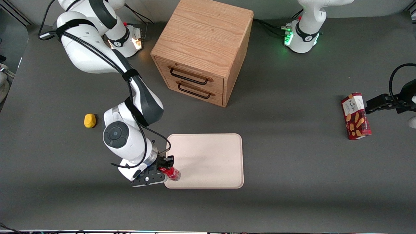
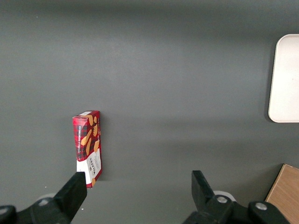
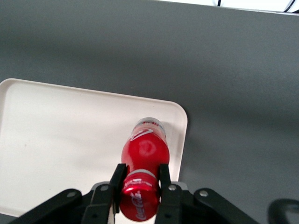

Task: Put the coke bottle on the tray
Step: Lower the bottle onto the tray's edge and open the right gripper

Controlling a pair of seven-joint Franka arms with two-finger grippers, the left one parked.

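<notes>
The coke bottle (image 1: pixel 171 173) is slim and red with a red cap. My right gripper (image 1: pixel 164 168) is shut on it near its cap. The gripper holds it over the corner of the pale cream-pink tray (image 1: pixel 211 156) that is nearest the front camera and the working arm's end. In the right wrist view the fingers (image 3: pixel 117 176) press both sides of the bottle (image 3: pixel 144 154), whose clear base points down at the tray (image 3: pixel 60 140) close to its rim. I cannot tell whether the base touches the tray.
A wooden drawer cabinet (image 1: pixel 203 48) stands farther from the front camera than the tray. A yellow lump (image 1: pixel 90 120) lies toward the working arm's end. A red snack box (image 1: pixel 356 116) lies toward the parked arm's end, also in the left wrist view (image 2: pixel 88 147).
</notes>
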